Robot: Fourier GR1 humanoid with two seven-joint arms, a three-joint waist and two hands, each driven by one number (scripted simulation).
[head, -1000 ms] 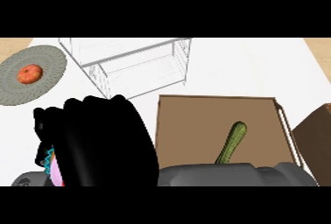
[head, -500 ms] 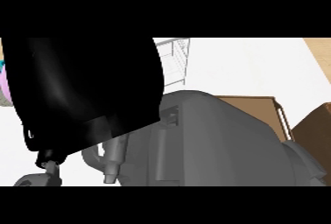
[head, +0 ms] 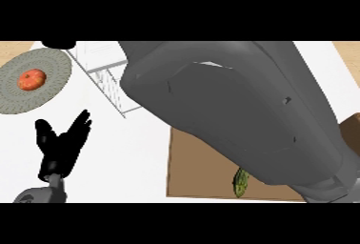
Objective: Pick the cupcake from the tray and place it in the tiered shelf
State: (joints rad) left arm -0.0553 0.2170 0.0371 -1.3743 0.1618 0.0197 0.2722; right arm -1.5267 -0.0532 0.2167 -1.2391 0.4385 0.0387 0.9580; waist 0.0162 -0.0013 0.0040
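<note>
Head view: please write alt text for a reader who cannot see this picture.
A large grey forearm fills the middle and right of the view, hiding most of the wire shelf and brown tray. The open left hand rests at lower left; a red fruit lies on a round plate at upper left.

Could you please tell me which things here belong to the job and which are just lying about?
Job: tiered shelf; tray; right forearm stretched across the view. The cupcake does not show.
Lying about: plate; red fruit on it; green vegetable on the tray; left hand, resting open at lower left.
</note>
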